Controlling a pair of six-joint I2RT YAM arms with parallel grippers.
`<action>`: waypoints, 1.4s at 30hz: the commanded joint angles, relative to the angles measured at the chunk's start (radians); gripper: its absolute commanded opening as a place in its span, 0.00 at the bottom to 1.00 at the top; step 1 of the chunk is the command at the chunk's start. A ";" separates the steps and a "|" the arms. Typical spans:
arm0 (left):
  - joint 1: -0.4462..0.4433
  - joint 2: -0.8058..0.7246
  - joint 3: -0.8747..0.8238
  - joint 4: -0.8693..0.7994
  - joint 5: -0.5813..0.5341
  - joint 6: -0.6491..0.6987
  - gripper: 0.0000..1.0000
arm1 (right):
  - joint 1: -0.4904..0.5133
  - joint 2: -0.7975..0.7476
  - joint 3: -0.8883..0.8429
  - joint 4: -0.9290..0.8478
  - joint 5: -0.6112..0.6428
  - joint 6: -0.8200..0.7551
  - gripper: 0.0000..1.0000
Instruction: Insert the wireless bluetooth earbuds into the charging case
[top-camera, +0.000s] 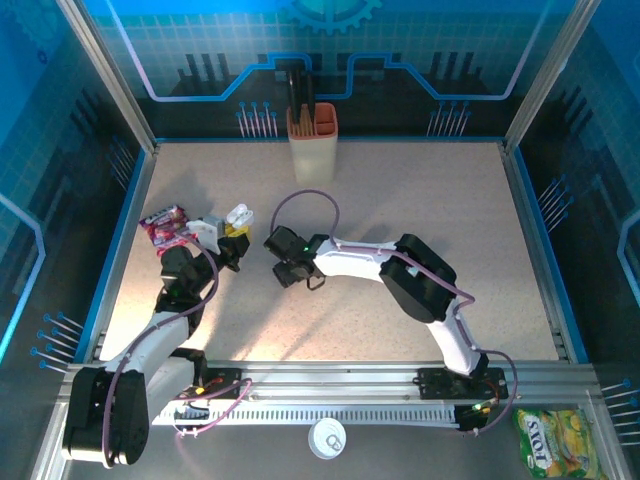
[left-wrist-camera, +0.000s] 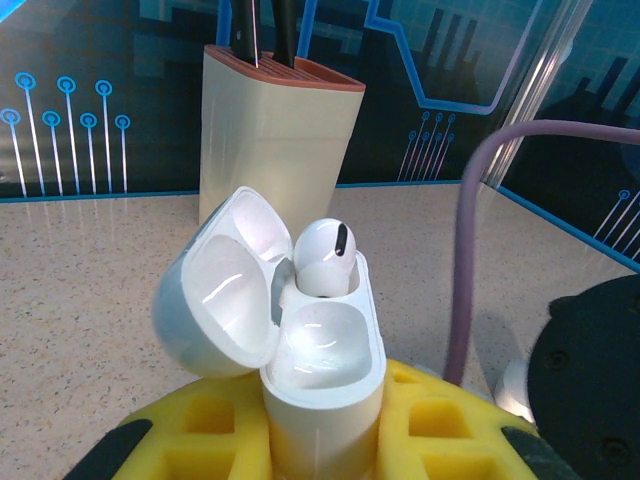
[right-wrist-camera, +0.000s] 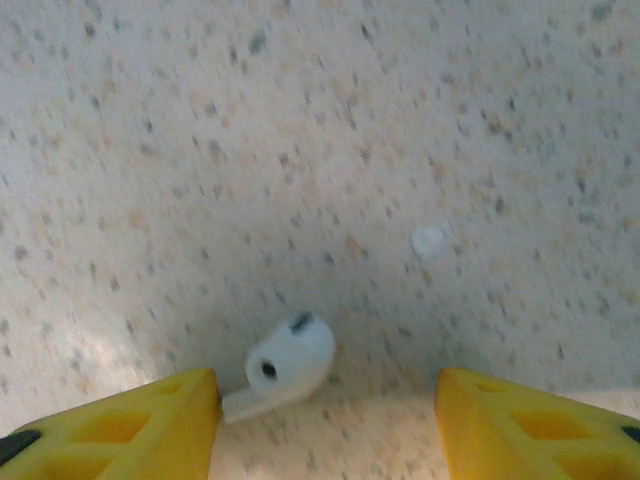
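Starting with the earbuds, we see two glossy white plastic pieces in different places. The seated earbud (left-wrist-camera: 325, 255) stands in the far socket of the charging case (left-wrist-camera: 322, 365), and its rounded bulb, marked with a dark oval vent, rises above the rim. The near socket is a smooth hollow. The loose earbud (right-wrist-camera: 285, 362) lies on its side on the speckled table (right-wrist-camera: 320, 120), with a bulbous head, two dark spots and a short stem pointing left in the right wrist view. The case is a smooth, pebble-like white shell standing upright, with its domed lid (left-wrist-camera: 215, 295) tipped open to the left.

The left gripper (left-wrist-camera: 320, 440) is pressed together on the lower body of the case, with pocketed yellow fingers (left-wrist-camera: 205, 425) on either side. The right gripper (right-wrist-camera: 325, 420) hangs partly open over the table, straddling the loose earbud. The stem tip lies just beside one finger, and we cannot tell whether they touch; the other finger is well apart.

A tiny pale speck (right-wrist-camera: 428, 240) sits on the table beyond the loose earbud. A cream knife block (left-wrist-camera: 275, 140) with an orange-brown slotted top stands at the far edge. A mauve cable (left-wrist-camera: 465, 290) arcs up on the right of the left wrist view, and a crinkled pink packet (top-camera: 163, 225) lies at the left near the left gripper.
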 joint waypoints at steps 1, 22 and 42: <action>0.011 -0.016 -0.013 0.002 -0.005 0.017 0.15 | -0.017 -0.076 -0.048 -0.028 -0.014 -0.009 0.59; 0.028 -0.023 -0.019 -0.029 -0.057 0.004 0.15 | -0.049 0.123 0.304 -0.325 -0.104 0.115 0.51; 0.028 -0.004 -0.020 -0.010 -0.023 -0.003 0.15 | -0.050 0.240 0.397 -0.365 -0.151 0.166 0.21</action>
